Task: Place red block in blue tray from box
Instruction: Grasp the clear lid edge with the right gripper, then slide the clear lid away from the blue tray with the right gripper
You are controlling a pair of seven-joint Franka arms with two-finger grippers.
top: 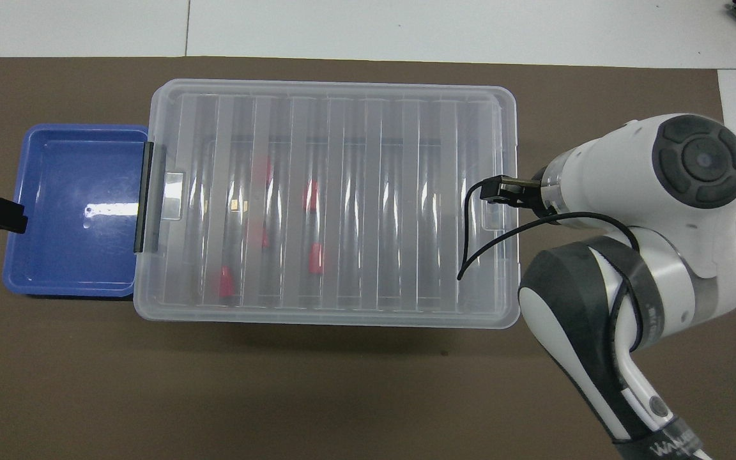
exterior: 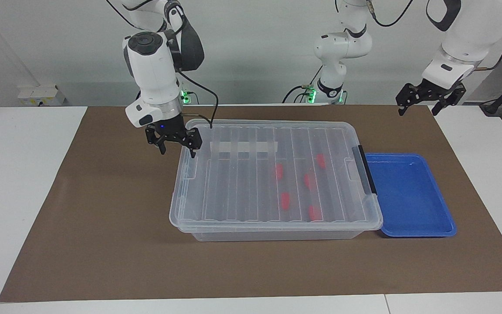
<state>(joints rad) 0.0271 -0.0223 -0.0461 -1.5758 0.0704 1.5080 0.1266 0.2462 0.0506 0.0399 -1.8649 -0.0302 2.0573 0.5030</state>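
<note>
Surface (exterior: 103, 196): brown mat on a white table, carrying all the items.
Box (exterior: 233, 209): clear bin at mid-surface, long axis running from one arm's end of the surface to the other. Ribbed lid (top: 336, 115) seated on top; box judged closed.
Latch (exterior: 366, 170): black, on the box end toward the left arm; it faces the tray.
Blue tray (exterior: 442, 218): just beside the box's latch end, at the left arm's end of the surface. Nothing seen in it.
Red blocks: five lie inside the box under the lid, in the half toward the latch; one red block (exterior: 315, 212) lies farthest from the robots. Each block's long axis runs roughly across the box.
Right gripper (exterior: 177, 146): fingers spread, grasping nothing, low at the middle of the box's unlatched end, over its rim.
Left gripper (exterior: 421, 104): raised over the surface edge near the tray; fingers spread, nothing grasped; this arm waits.
Deciding relation: the blocks lie toward the latch end, away from the right gripper; the left gripper is the nearer to the tray.
Judgement: the lid bars access; it must come off first.
Room: open mat all round the box except the tray end.
</note>
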